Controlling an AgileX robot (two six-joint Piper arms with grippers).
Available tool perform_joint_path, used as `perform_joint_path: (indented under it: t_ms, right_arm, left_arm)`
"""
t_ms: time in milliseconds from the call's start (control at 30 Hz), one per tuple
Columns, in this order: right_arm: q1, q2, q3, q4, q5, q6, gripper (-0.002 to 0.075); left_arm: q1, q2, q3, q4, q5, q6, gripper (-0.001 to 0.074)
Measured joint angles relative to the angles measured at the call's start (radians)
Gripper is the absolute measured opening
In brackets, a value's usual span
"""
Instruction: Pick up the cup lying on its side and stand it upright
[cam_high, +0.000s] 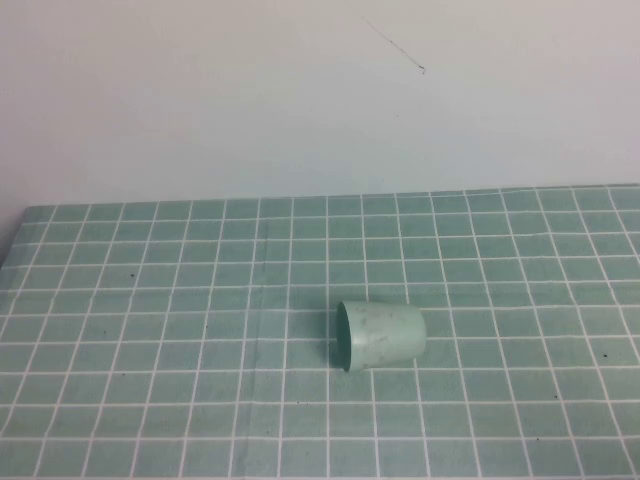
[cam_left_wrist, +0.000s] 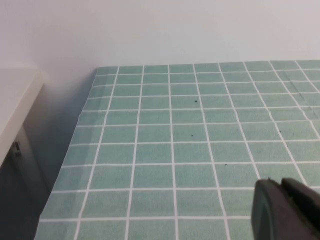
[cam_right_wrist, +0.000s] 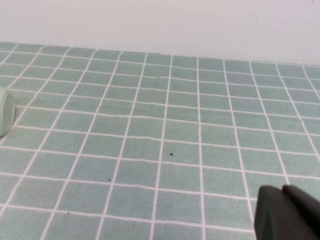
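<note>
The pale mint-green speckled cup (cam_high: 380, 335) lies on its side near the middle of the tiled table, its open mouth facing the robot's left. Its base edge shows at the border of the right wrist view (cam_right_wrist: 5, 111). Neither arm shows in the high view. My left gripper (cam_left_wrist: 280, 187) is shut and empty, well above bare tiles near the table's left edge, with no cup in its view. My right gripper (cam_right_wrist: 281, 192) is shut and empty, over bare tiles well away from the cup.
The green tiled cloth (cam_high: 150, 300) covers the table up to a white wall at the back. In the left wrist view the table's left edge (cam_left_wrist: 75, 135) drops off beside a white shelf (cam_left_wrist: 15, 100).
</note>
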Motion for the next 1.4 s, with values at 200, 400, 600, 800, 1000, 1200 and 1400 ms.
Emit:
perform_joint_path:
  t_ms: [200,400,600,800,1000,1200,1400]
  right_arm:
    - [0.000,0.000,0.000,0.000,0.000,0.000,-0.0003]
    - [0.000,0.000,0.000,0.000,0.000,0.000,-0.0003]
    - [0.000,0.000,0.000,0.000,0.000,0.000,-0.0003]
    - [0.000,0.000,0.000,0.000,0.000,0.000,-0.0002]
    - [0.000,0.000,0.000,0.000,0.000,0.000,-0.0003]
    - [0.000,0.000,0.000,0.000,0.000,0.000,-0.0003]
    - [0.000,0.000,0.000,-0.024,-0.020,-0.003,-0.0003]
  left_arm:
    - [0.000,0.000,0.000,0.000,0.000,0.000,-0.0001]
    - [0.000,0.000,0.000,0.000,0.000,0.000,-0.0001]
    - [0.000,0.000,0.000,0.033,0.000,0.000,-0.0001]
    - [0.000,0.000,0.000,0.050,-0.079,0.000,-0.0001]
    - [0.000,0.000,0.000,0.051,-0.341,0.000,-0.0001]
    - [0.000,0.000,-0.002,0.052,-0.543,0.000,-0.0001]
    - [0.000,0.000,-0.002,0.052,-0.579,0.000,-0.0001]
